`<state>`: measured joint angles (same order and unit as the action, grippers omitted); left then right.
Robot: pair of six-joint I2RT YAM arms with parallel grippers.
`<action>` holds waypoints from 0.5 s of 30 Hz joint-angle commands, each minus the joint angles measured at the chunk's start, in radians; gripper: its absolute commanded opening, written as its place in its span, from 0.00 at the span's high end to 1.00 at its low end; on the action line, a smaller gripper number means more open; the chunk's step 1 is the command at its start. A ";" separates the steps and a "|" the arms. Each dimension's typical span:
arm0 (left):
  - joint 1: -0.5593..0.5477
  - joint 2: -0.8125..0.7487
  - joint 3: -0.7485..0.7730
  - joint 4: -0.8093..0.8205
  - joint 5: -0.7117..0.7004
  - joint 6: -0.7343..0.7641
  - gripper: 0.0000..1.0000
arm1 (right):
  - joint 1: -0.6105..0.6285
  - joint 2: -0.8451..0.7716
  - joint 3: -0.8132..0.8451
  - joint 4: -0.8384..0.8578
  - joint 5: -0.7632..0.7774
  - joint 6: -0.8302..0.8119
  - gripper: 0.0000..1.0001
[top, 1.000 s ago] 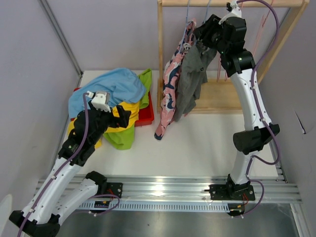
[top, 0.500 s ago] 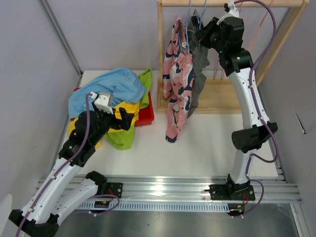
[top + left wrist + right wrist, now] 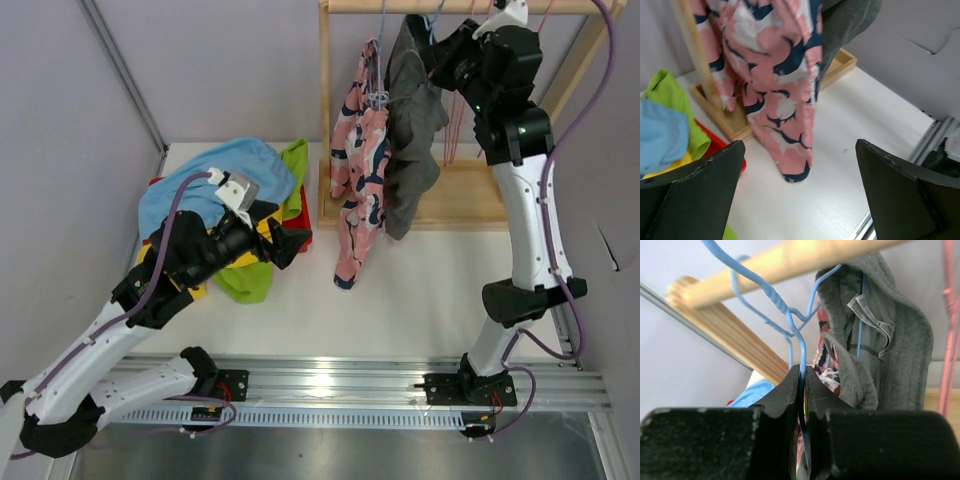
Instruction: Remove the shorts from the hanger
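Dark grey shorts [image 3: 413, 130] are hanging high on the wooden rack [image 3: 324, 110], and we are pinching a blue wire hanger [image 3: 771, 295] right beside them with our right hand [image 3: 802, 374]. Its fingers are pressed together on the thin strand just below the twisted neck. One shoulder of the wire is running across to the top of the grey cloth, which is draping just beside and behind the hand, its white label showing. Above, the wire is crossing the wooden rail [image 3: 790, 260]. A pink hanger [image 3: 946, 315] is hanging at the far right.

Pink printed shorts [image 3: 360, 170] are hanging just left of the grey pair and touching it, their hem dangling above the white surface [image 3: 430, 290].

We are holding our left hand [image 3: 290, 245] high over the surface, fingers spread wide and gripping nothing. It is pointing at the pink pair's hem, near it but apart. Behind it, the light blue shorts [image 3: 215, 175], yellow shorts [image 3: 252, 222] and lime green shorts [image 3: 245, 285] are lying heaped together over a red tray [image 3: 297, 236], well apart from the right hand.
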<state>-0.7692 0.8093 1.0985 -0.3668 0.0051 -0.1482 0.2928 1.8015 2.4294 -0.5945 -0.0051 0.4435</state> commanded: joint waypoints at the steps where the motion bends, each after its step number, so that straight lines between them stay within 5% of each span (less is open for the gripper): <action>1: -0.079 0.051 0.104 0.045 0.001 0.009 0.01 | 0.002 -0.131 0.068 0.084 0.034 -0.023 1.00; 11: -0.554 0.399 0.332 0.175 -0.172 0.108 0.01 | 0.043 -0.457 -0.335 0.156 0.071 0.029 1.00; 15: -0.654 0.565 0.446 0.212 -0.241 0.142 0.01 | 0.063 -0.527 -0.401 0.122 0.077 0.050 1.00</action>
<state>-1.3617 1.3048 1.4624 -0.2115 -0.1471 -0.0639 0.3405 1.3392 2.0525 -0.5934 0.0494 0.4603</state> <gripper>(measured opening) 0.994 0.096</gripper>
